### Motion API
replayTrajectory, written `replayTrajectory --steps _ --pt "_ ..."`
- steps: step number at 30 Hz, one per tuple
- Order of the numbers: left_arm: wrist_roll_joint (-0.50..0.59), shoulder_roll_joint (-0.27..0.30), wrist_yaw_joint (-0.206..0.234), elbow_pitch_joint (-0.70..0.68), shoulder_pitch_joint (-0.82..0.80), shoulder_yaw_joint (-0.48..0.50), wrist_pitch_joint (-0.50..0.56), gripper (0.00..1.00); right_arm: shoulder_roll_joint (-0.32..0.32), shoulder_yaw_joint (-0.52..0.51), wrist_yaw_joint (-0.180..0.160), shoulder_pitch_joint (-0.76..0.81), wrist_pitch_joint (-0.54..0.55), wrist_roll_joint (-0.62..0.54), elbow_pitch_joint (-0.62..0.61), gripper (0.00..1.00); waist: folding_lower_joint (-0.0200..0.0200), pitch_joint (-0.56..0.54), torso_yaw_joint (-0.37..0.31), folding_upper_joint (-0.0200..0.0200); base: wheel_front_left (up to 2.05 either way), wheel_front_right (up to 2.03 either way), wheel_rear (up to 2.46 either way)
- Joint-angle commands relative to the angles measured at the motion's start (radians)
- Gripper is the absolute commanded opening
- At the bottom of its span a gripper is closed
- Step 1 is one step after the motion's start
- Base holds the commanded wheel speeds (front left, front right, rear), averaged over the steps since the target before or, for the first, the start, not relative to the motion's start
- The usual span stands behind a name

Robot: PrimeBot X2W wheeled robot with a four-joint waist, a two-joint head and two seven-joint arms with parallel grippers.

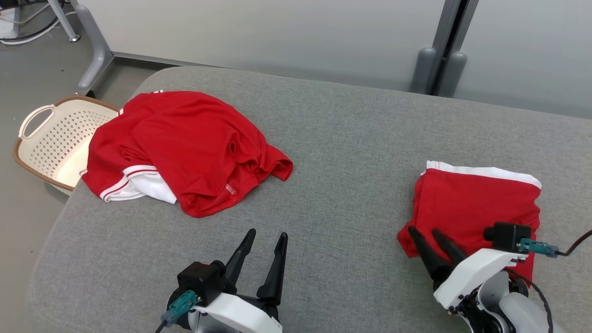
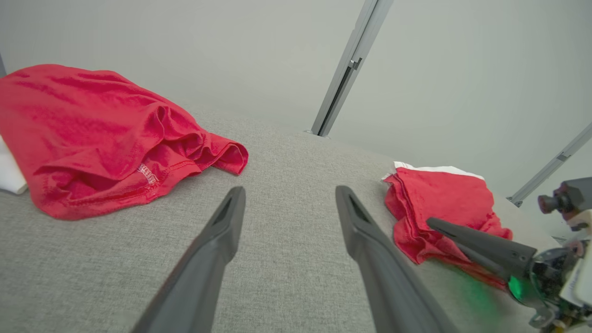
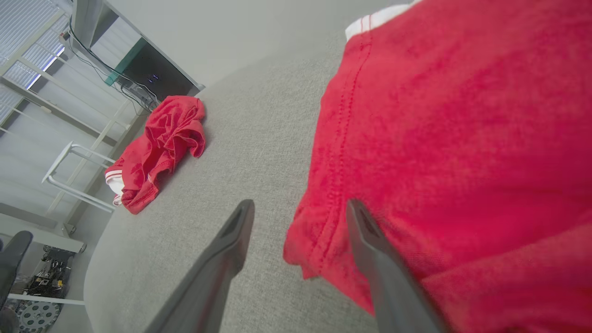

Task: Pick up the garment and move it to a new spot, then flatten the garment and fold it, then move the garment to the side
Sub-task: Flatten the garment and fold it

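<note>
A folded red garment (image 1: 476,203) with a white edge lies flat at the right of the grey padded table (image 1: 347,138). My right gripper (image 1: 423,230) stands open at its near left corner; in the right wrist view one finger lies over the folded red garment (image 3: 439,115) and the other over bare table, with nothing pinched. A crumpled red garment (image 1: 185,143) with white trim lies heaped at the far left. My left gripper (image 1: 267,233) is open over bare table at the front middle, apart from both. The left wrist view shows the heap (image 2: 83,125) and the folded garment (image 2: 439,199).
A cream perforated basket (image 1: 55,138) sits on the floor off the table's left edge, partly under the heap. Grey partition walls and metal legs (image 1: 95,51) stand behind the table. Bare grey table surface lies between the two garments.
</note>
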Motion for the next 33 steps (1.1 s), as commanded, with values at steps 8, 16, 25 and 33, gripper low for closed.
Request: replayTrajectory --steps 8,16,25,33 --pt "0.001 0.004 0.003 -0.015 -0.018 0.029 0.000 1.00 -0.062 -0.019 0.000 -0.034 -0.123 -0.030 -0.068 1.00 0.0000 -0.013 -0.065 -0.0001 0.00 0.00 0.00" --pt "0.014 0.004 -0.007 -0.068 -0.027 0.094 0.000 1.00 -0.149 -0.080 0.000 -0.007 -0.244 -0.258 -0.099 1.00 0.0000 -0.023 -0.138 -0.0001 0.00 0.00 0.00" --pt "0.052 0.004 -0.019 -0.085 -0.024 0.175 0.000 1.00 -0.095 -0.286 0.000 0.095 -0.286 -0.523 -0.181 1.00 0.0000 -0.020 -0.203 -0.0001 0.00 0.00 0.00" --pt "0.054 0.004 -0.025 -0.087 0.007 0.209 0.000 1.00 0.003 -0.395 0.000 0.201 -0.286 -0.652 -0.255 1.00 0.0000 -0.011 -0.234 -0.0001 0.00 0.00 0.00"
